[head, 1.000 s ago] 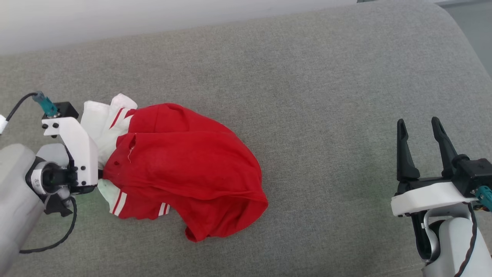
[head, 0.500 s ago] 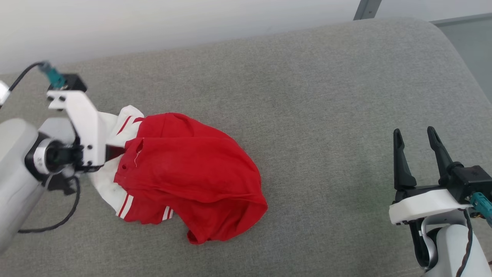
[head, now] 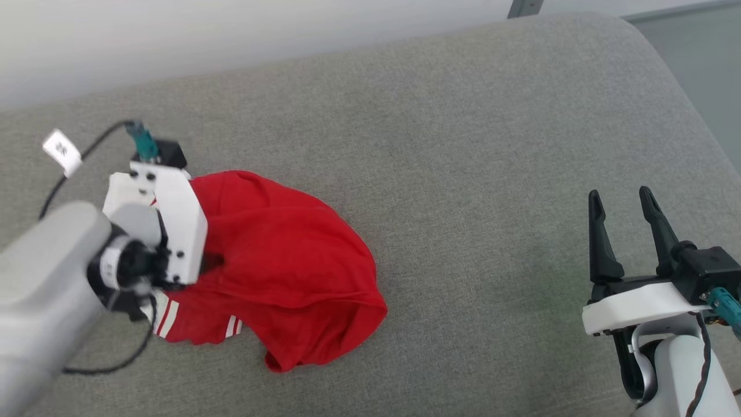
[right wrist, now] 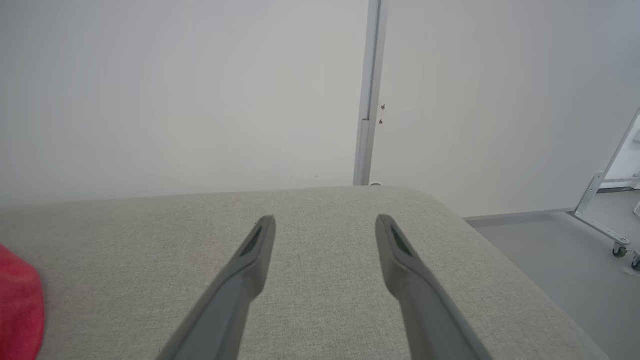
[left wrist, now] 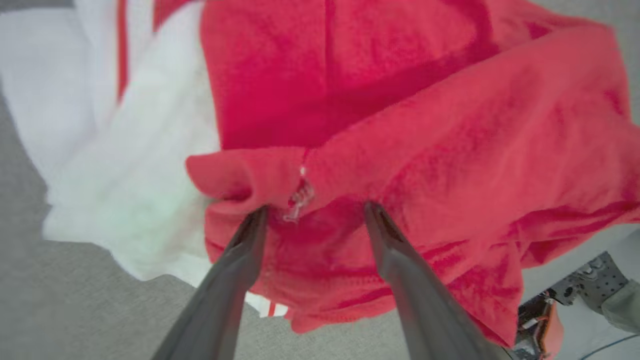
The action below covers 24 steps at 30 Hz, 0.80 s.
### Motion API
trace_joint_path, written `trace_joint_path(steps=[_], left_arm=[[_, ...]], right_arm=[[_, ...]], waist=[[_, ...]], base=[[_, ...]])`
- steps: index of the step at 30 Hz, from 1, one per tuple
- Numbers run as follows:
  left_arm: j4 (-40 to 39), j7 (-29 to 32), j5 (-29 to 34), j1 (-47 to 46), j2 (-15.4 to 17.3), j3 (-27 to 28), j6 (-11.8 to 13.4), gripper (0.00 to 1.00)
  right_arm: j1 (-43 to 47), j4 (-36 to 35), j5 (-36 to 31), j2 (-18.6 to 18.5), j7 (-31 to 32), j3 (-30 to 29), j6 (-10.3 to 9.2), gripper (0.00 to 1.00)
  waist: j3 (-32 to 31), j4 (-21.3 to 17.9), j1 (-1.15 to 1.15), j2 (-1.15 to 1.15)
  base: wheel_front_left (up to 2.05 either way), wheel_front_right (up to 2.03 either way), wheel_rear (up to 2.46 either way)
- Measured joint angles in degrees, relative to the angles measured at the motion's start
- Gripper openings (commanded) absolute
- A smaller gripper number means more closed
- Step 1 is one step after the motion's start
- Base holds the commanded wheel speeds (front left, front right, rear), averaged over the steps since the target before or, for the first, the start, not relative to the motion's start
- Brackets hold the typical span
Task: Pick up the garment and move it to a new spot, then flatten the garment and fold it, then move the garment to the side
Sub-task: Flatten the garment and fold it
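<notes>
Bright red thin T-shirt with white sleeves lies crumpled on the grey fabric-covered surface, at 8 o'clock in the head view. Left hand is released: fingers spread, tips nosed against a red fold at the T-shirt's 9 o'clock edge. Right hand is released at 4 o'clock, well apart from the T-shirt.

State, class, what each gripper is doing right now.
Left gripper: open, tips at the garment, not clamping it.
Right gripper: open, holding nothing.
</notes>
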Motion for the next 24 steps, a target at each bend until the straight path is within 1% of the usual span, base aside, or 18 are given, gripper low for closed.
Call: trace_joint_path(steps=[1,2,3,7,8,13,15,18,19,22,24], left_arm=[[0.8,0.1,-0.8,0.7,-0.6,0.1,-0.1,1.00],[1.3,0.1,-1.8,1.3,-1.1,0.1,-0.9,0.27],[1.6,-0.1,-2.0,1.5,-1.5,0.1,-1.7,0.00],[2.4,-2.1,-2.6,0.0,-2.6,1.7,-4.5,0.00],[2.4,-2.1,-2.6,0.0,-2.6,1.7,-4.5,0.00],[2.2,-5.0,-1.3,-5.1,-4.9,2.9,-7.8,0.00],[2.4,-6.8,-0.9,-6.7,-6.0,3.4,-9.7,0.00],[4.2,-10.1,1.6,-9.0,-7.3,3.7,-12.3,0.00],[5.6,-12.2,1.5,-10.2,-8.8,4.4,-13.8,0.00],[7.7,-13.1,0.1,-10.3,-11.6,4.4,-15.1,0.00],[8.6,-12.0,-2.2,-9.8,-13.4,4.4,-15.6,0.00]], right_arm=[[-0.1,0.0,0.1,0.0,0.0,0.0,-0.01,1.00],[-0.2,0.0,0.1,0.0,0.0,0.0,0.00,1.00],[-0.4,0.0,0.1,0.0,0.0,0.0,-0.01,1.00],[-0.5,0.0,0.1,0.0,0.0,-0.2,-0.01,1.00],[-0.5,0.0,0.1,0.0,0.0,-0.2,-0.01,1.00],[-0.5,-0.1,0.1,0.0,0.0,-0.5,-0.01,1.00],[-0.6,-0.1,0.3,0.0,0.0,-0.2,-0.01,1.00],[-1.3,0.0,1.3,0.0,0.0,0.6,-0.01,1.00],[-1.7,0.1,2.1,0.0,0.0,1.1,0.00,1.00],[-2.1,0.3,3.0,0.0,0.0,1.5,-0.01,1.00],[-2.2,0.4,3.4,0.0,0.0,1.5,-0.01,1.00]], waist=[[0.2,-0.1,0.00,0.00],[0.4,-0.3,0.00,0.00],[0.6,-0.4,0.00,0.00],[0.8,-0.5,0.00,0.00],[0.8,-0.5,0.00,0.00],[0.7,-0.7,0.00,0.00],[0.8,-1.1,0.00,0.00],[1.3,-1.9,0.00,0.00],[1.7,-2.6,0.00,0.00],[2.4,-3.7,0.00,0.00],[2.8,-4.4,0.00,0.00]], base=[[0.00,0.00,0.00],[0.00,0.00,0.00],[0.00,0.00,0.00],[0.00,0.00,0.00],[0.00,0.00,0.00],[0.00,0.00,0.00],[0.00,0.00,0.00],[0.00,0.00,0.00],[0.00,0.00,0.00],[0.00,0.00,0.00],[0.00,0.00,0.00]])
